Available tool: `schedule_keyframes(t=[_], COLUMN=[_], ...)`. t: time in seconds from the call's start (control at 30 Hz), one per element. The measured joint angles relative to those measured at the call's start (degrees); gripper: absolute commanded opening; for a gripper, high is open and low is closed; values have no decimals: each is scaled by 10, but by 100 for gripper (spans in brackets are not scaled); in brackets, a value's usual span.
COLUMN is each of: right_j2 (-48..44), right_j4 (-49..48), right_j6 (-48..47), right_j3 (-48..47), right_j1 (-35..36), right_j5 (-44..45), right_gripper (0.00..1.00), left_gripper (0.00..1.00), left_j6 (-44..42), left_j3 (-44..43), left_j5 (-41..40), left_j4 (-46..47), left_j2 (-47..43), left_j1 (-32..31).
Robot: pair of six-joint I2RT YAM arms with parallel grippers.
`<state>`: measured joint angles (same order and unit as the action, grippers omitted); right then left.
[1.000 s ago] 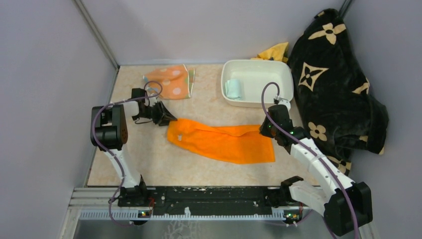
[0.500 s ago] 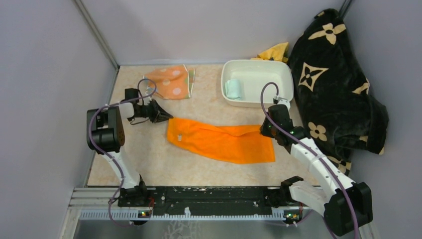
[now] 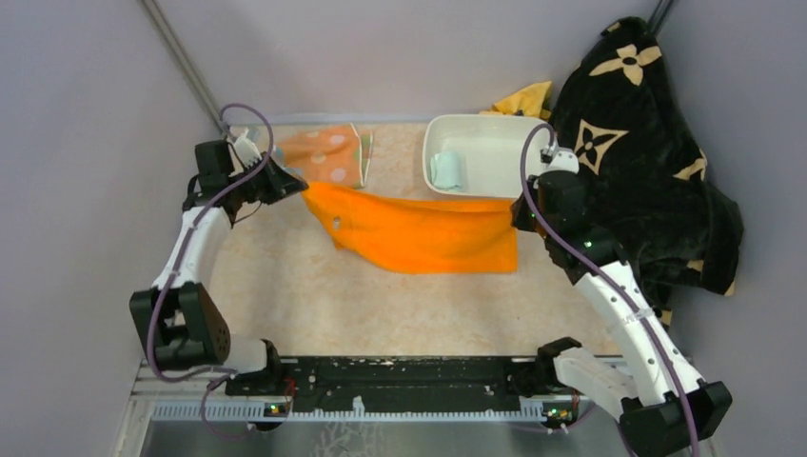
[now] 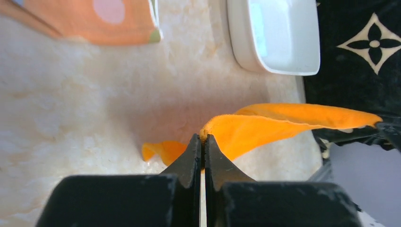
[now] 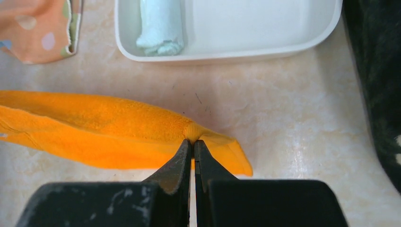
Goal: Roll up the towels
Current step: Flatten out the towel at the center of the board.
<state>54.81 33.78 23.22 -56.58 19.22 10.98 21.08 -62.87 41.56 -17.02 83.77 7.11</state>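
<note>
Two grippers hold one cloth between them. The left gripper (image 4: 203, 142) has its jaws pressed together on one end of the plain bright orange terry towel (image 3: 419, 233). In the left wrist view the cloth comes out from between the fingertips and runs away to the right, above the mottled beige table top (image 3: 381, 305). The right gripper (image 5: 193, 144) is closed in the same way on the opposite end of the same towel, with a small bunch of fabric gathered at its fingertips.

In the top external view the upper edge of the orange towel is stretched almost straight from the left gripper to the right gripper. The rest of the cloth hangs below that edge as a broad sheet. Whether its lower edge rests on the table cannot be determined.

The pastel orange towel with pale polka dots (image 3: 328, 155) lies flat at the far left of the table, just beyond the left gripper and not touched by it.

The pale mint green towel (image 5: 161, 26) is a compact roll lying at the left end of the white rectangular plastic tray (image 3: 495, 122). This tray stands at the far side of the table, just beyond the right gripper.

A large black blanket with tan flowers (image 3: 638, 152) is heaped to the right of the tray. A crumpled yellow cloth (image 3: 526, 98) shows behind the tray's far edge.
</note>
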Motion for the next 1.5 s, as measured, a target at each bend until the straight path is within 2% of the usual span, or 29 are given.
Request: schedule_keyframes(t=[0.3,0.43,0.57,0.7,0.8,0.9,1.03,1.13,1.3,1.5], right_j2=[-96,-156,-189,-185,-153,-107,-30,50,153,224], right_j4=[38,80,132,176,208,193,132,60,-55,-132], right_j6=[-37,-39,-29,0,25,44,59,60,42,23], right_j3=[-36,-49,-87,-108,-108,-72,10,56,62,50], right_j1=[-2,-2,-2,-2,-2,-2,-4,-20,-61,-99], right_j5=[-23,-55,-98,-125,-125,-113,-85,-72,-57,-64], right_gripper=[0,0,0,0,0,0,0,0,0,0], left_gripper=[0,0,1,2,4,4,0,0,0,0], left_j6=[-61,-86,-106,-122,-124,-122,-119,-109,-92,-72], left_j3=[29,47,40,22,43,89,125,109,43,22], left_j5=[-86,-130,-178,-213,-221,-215,-205,-203,-199,-173], left_j4=[-19,-65,-132,-178,-171,-142,-98,-77,-38,38], left_j2=[-253,-366,-428,-431,-412,-363,-229,-99,70,152], left_j1=[0,0,-1,-10,-17,-22,-34,-45,-48,-51])
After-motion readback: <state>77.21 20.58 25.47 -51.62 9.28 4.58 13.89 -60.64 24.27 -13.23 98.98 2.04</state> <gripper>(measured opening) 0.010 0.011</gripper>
